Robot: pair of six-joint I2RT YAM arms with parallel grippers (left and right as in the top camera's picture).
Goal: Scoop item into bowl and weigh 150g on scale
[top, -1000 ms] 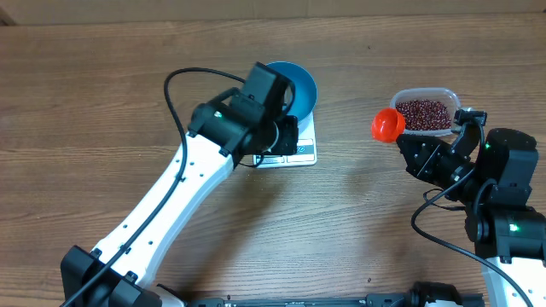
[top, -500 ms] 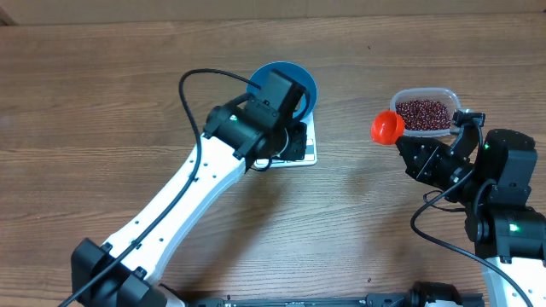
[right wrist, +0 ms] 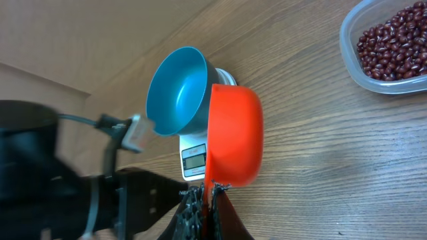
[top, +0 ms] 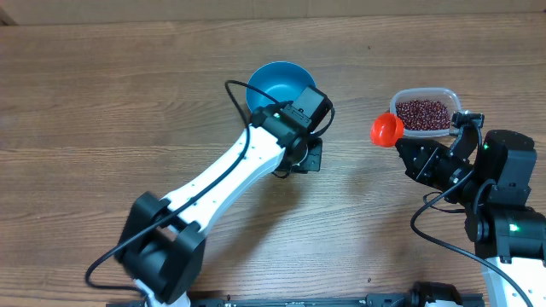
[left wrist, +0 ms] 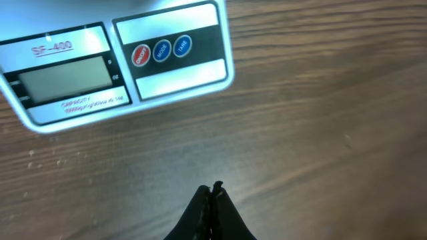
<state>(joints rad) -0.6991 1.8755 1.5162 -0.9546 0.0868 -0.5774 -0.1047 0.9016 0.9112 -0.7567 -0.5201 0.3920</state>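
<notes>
Right gripper [right wrist: 208,190] sits right of mid-table, about halfway back, fingers clamped narrow on the lower edge of an orange scoop [right wrist: 233,133]. The scoop is turned on its side and looks empty. It looks like stiff, light plastic, and a grip at the edge should do as long as it's tipped slowly.

Left gripper [left wrist: 212,190] is mid-table, fingers pressed together with nothing between them, tips well above the bare wood beside the scale [left wrist: 120,67]. The display end of the scale faces it and the display looks blank (buttons are on that same end).

Farther on, the bowl [top: 277,83] sits on the scale toward the far edge, upright and empty. It's smooth and probably light, so a knock from the scoop could shift it.

The beans [top: 422,113] lie in a clear tub [top: 452,101] toward the far right of the table, just beyond the scoop. They're small, hard, loose grains that will roll and bounce, so no pinching them. My judgement: take them by driving the scoop into the thick of the heap, carry it level, and pour low into the bowl's middle
</notes>
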